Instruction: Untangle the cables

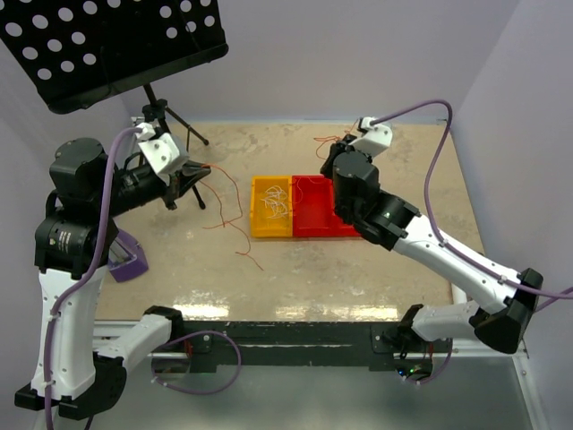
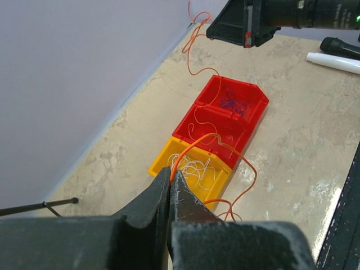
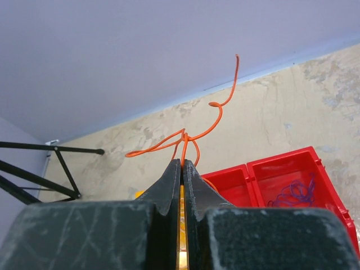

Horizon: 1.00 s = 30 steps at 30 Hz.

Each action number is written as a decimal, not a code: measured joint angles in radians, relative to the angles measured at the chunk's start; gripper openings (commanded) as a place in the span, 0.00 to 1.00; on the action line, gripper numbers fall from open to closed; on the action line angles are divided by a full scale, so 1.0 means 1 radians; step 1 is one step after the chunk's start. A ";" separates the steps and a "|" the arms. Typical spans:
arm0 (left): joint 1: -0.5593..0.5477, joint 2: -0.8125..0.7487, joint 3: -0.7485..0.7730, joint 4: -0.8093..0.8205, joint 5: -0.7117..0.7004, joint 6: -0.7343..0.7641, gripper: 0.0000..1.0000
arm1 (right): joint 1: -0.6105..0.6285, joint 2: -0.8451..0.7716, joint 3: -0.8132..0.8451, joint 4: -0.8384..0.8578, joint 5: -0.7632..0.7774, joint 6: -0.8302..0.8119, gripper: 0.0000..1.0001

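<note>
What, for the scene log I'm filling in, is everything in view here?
table: one, beige, under everything
yellow bin: one, yellow, mid-table
red bins: two, red, in line with the yellow bin
white cables: a tangle, white, in the yellow bin
purple cables: a tangle, purple, in the red bin farthest from the yellow
red-orange cables: several strands, red-orange, hanging over the table
music stand: one, black, far left corner
left gripper: one, black, shut on red-orange cables
right gripper: one, black, shut on red-orange cables

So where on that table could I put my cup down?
Bare table runs between the yellow bin, the red bin and the near edge. Crowded: left of the yellow bin, where orange cables hang in the air, and the far edge by the right hand.
</note>
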State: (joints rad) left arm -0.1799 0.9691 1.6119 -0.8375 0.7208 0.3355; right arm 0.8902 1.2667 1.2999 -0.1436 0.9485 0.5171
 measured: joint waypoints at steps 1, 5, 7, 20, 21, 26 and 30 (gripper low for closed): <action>0.000 0.000 0.000 -0.002 0.000 0.002 0.00 | -0.002 0.013 -0.003 0.010 -0.002 -0.007 0.00; 0.000 -0.001 0.000 -0.010 0.000 0.009 0.00 | -0.014 0.058 -0.022 0.030 -0.019 -0.024 0.00; 0.000 -0.002 0.000 -0.013 0.000 0.016 0.00 | -0.023 0.074 -0.033 0.037 -0.027 -0.032 0.00; 0.000 -0.005 -0.008 -0.017 0.004 0.024 0.00 | -0.077 0.164 -0.121 0.107 -0.080 -0.038 0.00; 0.000 -0.005 -0.009 -0.017 0.005 0.024 0.00 | -0.079 0.182 -0.142 0.107 -0.091 -0.030 0.00; 0.000 -0.005 -0.020 -0.017 0.005 0.024 0.00 | -0.079 0.246 -0.208 0.086 -0.153 0.024 0.00; 0.000 -0.006 -0.023 -0.017 0.008 0.024 0.00 | -0.080 0.300 -0.225 0.076 -0.225 0.076 0.00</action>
State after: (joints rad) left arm -0.1799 0.9634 1.5890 -0.8543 0.7288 0.3595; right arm 0.8104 1.5669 1.0744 -0.0681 0.7231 0.5930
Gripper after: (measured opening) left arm 0.021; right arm 0.014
